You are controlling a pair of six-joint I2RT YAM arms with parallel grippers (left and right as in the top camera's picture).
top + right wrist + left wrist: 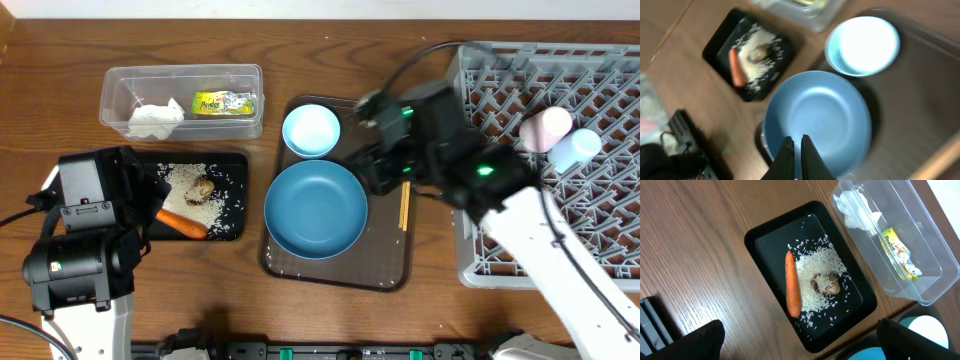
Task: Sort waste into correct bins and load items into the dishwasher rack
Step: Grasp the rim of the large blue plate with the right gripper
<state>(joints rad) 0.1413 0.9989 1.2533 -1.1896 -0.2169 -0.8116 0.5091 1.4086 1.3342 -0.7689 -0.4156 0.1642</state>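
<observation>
The left gripper [802,342] hangs over the black tray [765,250], jaws wide, holding nothing; carrot [792,287], rice [815,265] and brown lump [826,285] lie in that tray. The right gripper [796,152], jaws shut and empty, is above the blue plate [820,120], which sits on the brown serving tray [380,262] beside the bowl [311,130].

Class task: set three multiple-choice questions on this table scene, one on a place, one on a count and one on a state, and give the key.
1. Where is the carrot? A in the tub; B on the black tray; C in the bowl.
2. How many cups are in the rack? A none; B one; C two.
3. The right hand is: A wide open; B shut; C clamped on the bowl.
Key: 1 B, it lies beside the rice; 2 C, one pink, one blue; 3 B, its fingers nearly touch.
</observation>
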